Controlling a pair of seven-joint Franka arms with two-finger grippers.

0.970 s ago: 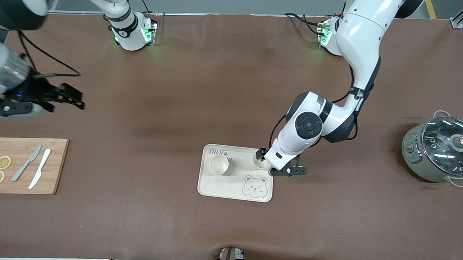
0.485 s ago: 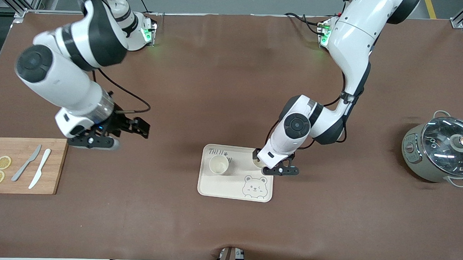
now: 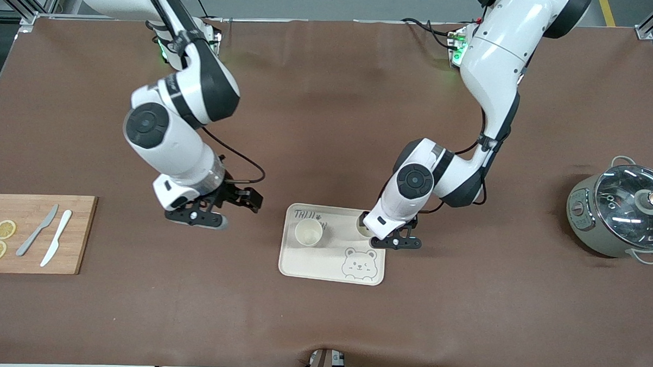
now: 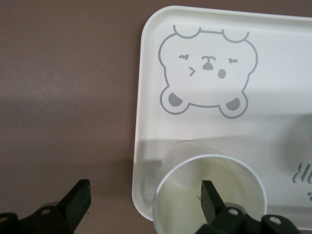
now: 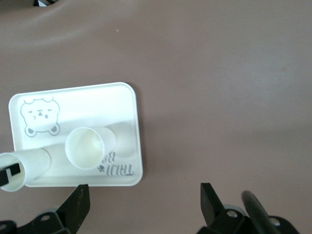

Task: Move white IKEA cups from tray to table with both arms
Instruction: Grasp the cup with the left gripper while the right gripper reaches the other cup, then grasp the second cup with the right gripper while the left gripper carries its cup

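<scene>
Two white cups stand on the cream bear tray [image 3: 323, 265]. One cup [image 3: 309, 233] stands free on the tray, toward the right arm's end. The other cup [image 3: 364, 228] stands at the tray's corner toward the left arm's end, mostly hidden under the left gripper [image 3: 372, 228]. In the left wrist view the left gripper [image 4: 144, 195] is open: one finger [image 4: 210, 197] is inside this cup [image 4: 195, 195] and the other is outside, over the table. The right gripper [image 3: 247, 198] is open and empty over bare table beside the tray. Its wrist view shows the gripper [image 5: 144, 192], the tray [image 5: 124, 107] and both cups [image 5: 85, 146].
A wooden cutting board [image 3: 80, 234] with two lemon slices and two knives lies near the right arm's end of the table. A grey pot with a glass lid [image 3: 621, 215] stands near the left arm's end.
The right arm has swung in from its end of the table to just beside the tray. The left gripper has shifted slightly at its cup and stays open.
</scene>
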